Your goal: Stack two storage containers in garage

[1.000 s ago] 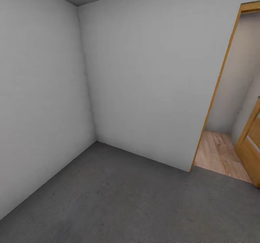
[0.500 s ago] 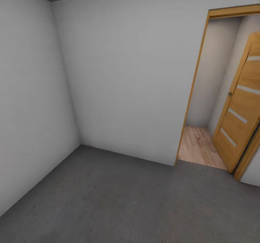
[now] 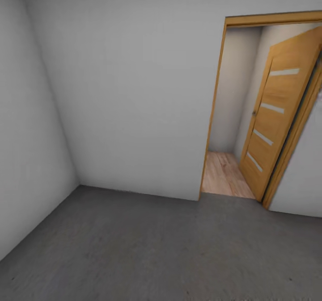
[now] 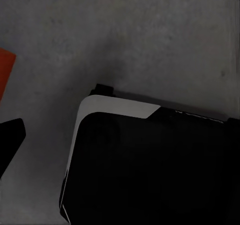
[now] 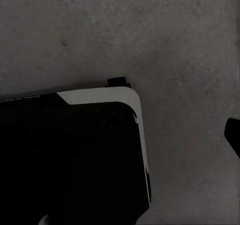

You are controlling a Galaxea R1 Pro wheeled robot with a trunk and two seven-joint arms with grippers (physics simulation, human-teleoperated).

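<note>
Now the head view has swung right: the doorway [image 3: 232, 109], clipped at the right edge a second ago, sits mostly in view in the right half with its one wooden door [image 3: 279, 113] ajar. That suggests the robot is turning to leave the garage over its grey floor [image 3: 134, 247], likely for a container. One red-orange corner, probably a storage container [image 4: 5, 70], peeks at the left wrist view's left edge. Gripper states: cannot tell.
</note>
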